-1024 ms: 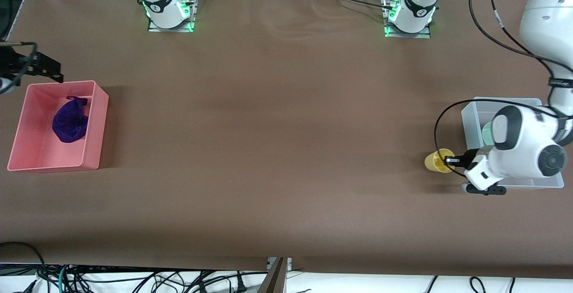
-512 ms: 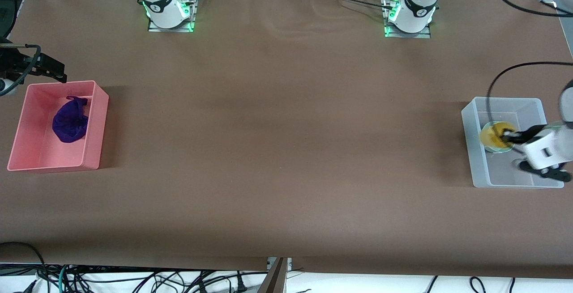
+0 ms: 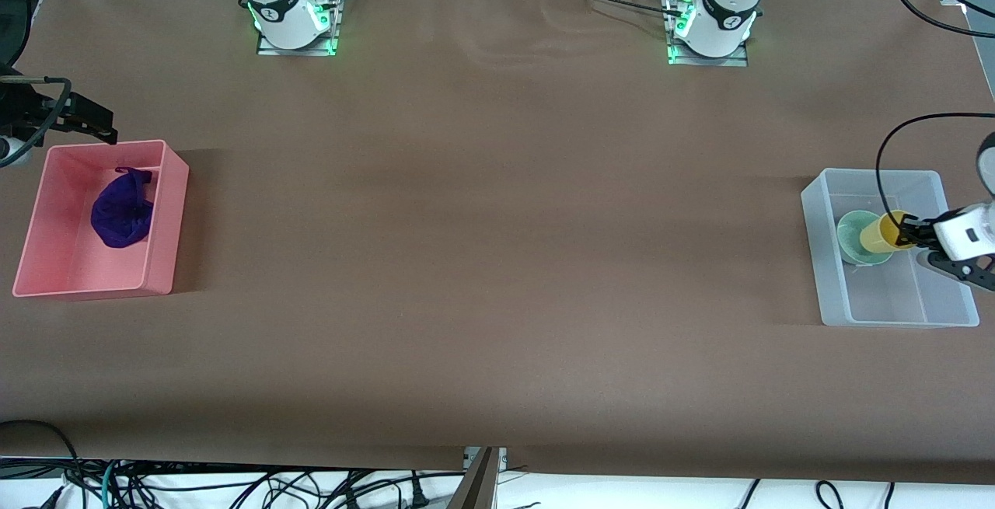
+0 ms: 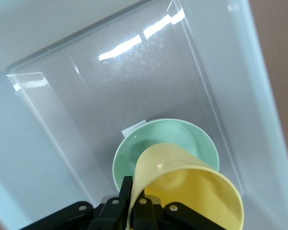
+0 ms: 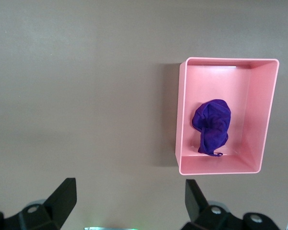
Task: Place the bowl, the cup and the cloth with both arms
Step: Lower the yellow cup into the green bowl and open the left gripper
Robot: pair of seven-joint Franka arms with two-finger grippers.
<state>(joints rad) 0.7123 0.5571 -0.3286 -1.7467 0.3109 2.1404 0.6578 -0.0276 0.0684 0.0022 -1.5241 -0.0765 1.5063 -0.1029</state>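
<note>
My left gripper is shut on the rim of the yellow cup and holds it tilted inside the clear plastic bin, over the edge of the mint-green bowl on the bin's floor. In the left wrist view the fingers pinch the cup's wall above the bowl. The purple cloth lies crumpled in the pink bin. My right gripper is open and empty, up by the pink bin's corner; its wrist view shows the cloth in the bin.
The pink bin stands at the right arm's end of the table and the clear bin at the left arm's end. Brown table surface lies between them. A black cable loops above the clear bin.
My left gripper carried the yellow cup from beside the clear bin to over the bin and the green bowl. The right gripper has hardly moved.
</note>
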